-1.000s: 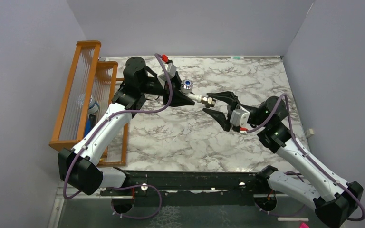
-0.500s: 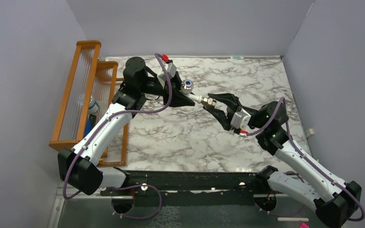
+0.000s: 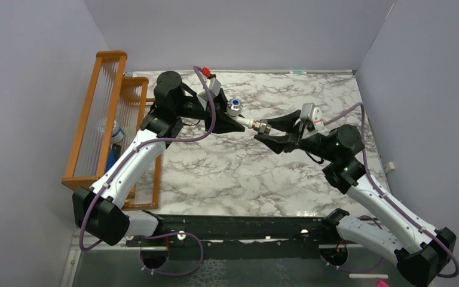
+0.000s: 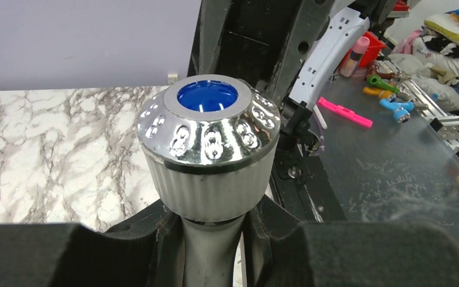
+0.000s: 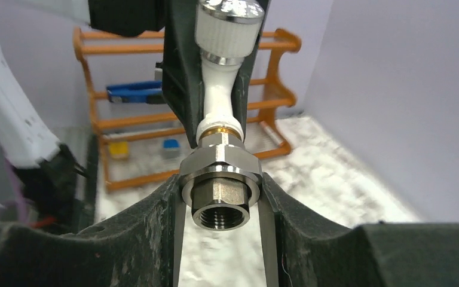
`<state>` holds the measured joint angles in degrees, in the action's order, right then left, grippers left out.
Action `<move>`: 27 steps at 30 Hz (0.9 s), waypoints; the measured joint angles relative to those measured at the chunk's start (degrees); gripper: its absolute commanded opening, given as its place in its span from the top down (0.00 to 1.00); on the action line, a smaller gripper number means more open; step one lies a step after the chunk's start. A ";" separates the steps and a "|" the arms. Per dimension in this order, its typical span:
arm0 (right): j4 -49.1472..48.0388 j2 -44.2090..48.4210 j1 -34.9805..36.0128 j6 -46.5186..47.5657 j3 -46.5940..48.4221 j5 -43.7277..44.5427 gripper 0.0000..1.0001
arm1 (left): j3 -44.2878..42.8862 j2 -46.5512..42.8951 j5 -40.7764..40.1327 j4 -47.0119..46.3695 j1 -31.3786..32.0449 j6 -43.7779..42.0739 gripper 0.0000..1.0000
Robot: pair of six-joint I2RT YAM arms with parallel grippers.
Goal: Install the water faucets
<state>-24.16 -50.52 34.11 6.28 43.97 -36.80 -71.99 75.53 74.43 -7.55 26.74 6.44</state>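
The white tap (image 5: 218, 98) is held above the table (image 3: 227, 173), its long axis running straight from the left gripper (image 4: 212, 236) into the right gripper (image 5: 221, 206). The left fingers pinch its stem just under the knob (image 4: 208, 128). The right fingers clamp the flats of the hex fitting (image 5: 221, 190) on its metal end. Fitting and tap look coaxial, so any turning should follow that line. How far the thread is engaged is hidden.

Orange rack (image 3: 101, 113) hems L side; held faucet (image 3: 251, 124) bars mid-air centre; table (image 3: 227, 173) open below & far R.
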 measured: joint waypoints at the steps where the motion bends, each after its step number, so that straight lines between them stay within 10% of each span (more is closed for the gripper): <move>1: 1.25 -0.09 0.07 -4.81 0.70 1.31 0.87 | 0.00 0.00 -0.04 -0.02 -0.07 -0.02 1.00; 11: 3.61 0.07 0.35 -32.02 0.94 9.38 0.36 | 0.00 0.02 -0.85 0.20 -0.37 -0.76 1.00; 27: -5.42 0.70 -0.04 -10.93 -0.31 8.79 0.28 | -0.22 0.02 -1.18 2.58 -0.35 -3.87 1.00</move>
<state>-29.58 -49.82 34.06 -4.64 43.66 -28.01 -72.20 75.55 73.25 -4.97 26.39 2.57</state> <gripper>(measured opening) 0.722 0.311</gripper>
